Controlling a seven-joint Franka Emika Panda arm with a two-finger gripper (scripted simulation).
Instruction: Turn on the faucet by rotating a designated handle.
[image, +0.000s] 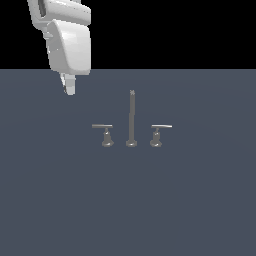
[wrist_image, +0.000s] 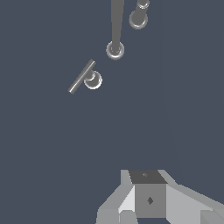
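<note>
A flat, dark slate-blue surface (image: 200, 200) is seen spread across the whole lower scene, and a plain black backdrop (image: 175, 30) is shown above its far edge.

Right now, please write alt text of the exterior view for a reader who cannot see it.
A small grey faucet stands on a flat dark floor: a tall thin spout between two short lever handles. The white robot gripper hangs above, toward the view's left of the left-pointing handle, touching nothing.

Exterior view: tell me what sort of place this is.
A bare simulated test scene, not a real room: a flat slate-blue floor under a black void, a small grey metal faucet set standing alone, and a white robot arm's end effector hanging above.
</note>
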